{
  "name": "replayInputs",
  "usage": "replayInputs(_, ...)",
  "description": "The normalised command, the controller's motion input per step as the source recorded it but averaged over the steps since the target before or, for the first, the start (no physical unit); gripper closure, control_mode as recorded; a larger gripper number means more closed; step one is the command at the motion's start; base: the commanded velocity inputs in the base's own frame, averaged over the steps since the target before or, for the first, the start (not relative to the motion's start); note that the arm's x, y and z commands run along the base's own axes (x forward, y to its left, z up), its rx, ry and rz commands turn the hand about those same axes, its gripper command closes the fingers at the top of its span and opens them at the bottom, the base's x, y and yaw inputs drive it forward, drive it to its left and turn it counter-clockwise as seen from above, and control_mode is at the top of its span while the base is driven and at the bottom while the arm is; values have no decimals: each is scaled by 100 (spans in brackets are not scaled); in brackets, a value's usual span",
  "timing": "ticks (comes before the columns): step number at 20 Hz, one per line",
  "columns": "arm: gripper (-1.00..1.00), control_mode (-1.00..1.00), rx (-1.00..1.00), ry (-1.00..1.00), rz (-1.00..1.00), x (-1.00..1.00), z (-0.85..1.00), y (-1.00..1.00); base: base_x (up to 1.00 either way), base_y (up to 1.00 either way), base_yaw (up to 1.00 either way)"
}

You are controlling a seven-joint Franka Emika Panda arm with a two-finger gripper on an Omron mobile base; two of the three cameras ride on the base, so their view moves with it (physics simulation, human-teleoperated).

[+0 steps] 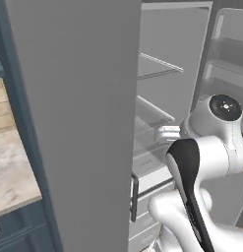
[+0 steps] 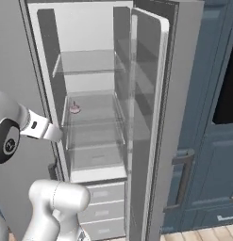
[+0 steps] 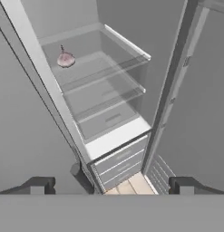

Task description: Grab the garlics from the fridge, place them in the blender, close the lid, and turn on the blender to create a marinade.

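Note:
The fridge (image 2: pixel 92 28) stands open, pale grey inside with thin clear shelves. One garlic (image 2: pixel 74 108), a small pinkish-white bulb, sits on a middle shelf near the left wall. In the hand view that garlic (image 3: pixel 65 59) lies at the upper left, well ahead of my gripper (image 3: pixel 112 186). The gripper is open, its two dark fingertips (image 3: pixel 38 185) wide apart with nothing between them. It hovers outside the fridge (image 3: pixel 115 136), in front of the lower shelves. My wrist (image 1: pixel 168 133) points toward the fridge interior (image 1: pixel 160 93). The blender and the lid are out of view.
The open fridge door (image 2: pixel 151 122) stands on edge to the right of the shelves, and the other grey door (image 1: pixel 78 123) blocks the left. Fridge drawers (image 2: pixel 106 207) sit below the shelves. Blue cabinets (image 2: pixel 210 141) flank the right; a mottled stone counter (image 1: pixel 10 167) lies left.

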Motion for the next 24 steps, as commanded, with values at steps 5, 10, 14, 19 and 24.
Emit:
replayInputs(5, -100, 100, 0, 0, 0, 0, 0, 0, 33, -51, 32)
replayInputs(10, -100, 100, 0, 0, 0, 0, 0, 0, 20, -43, 27)
replayInputs(14, -100, 100, 0, 0, 0, 0, 0, 0, 27, -11, 28)
replayInputs(19, -100, -100, 7, -8, 29, 65, 0, -46, 0, 0, 0)
replayInputs(24, -100, -100, 1, -1, 19, 100, -12, 1, 0, 0, 0)
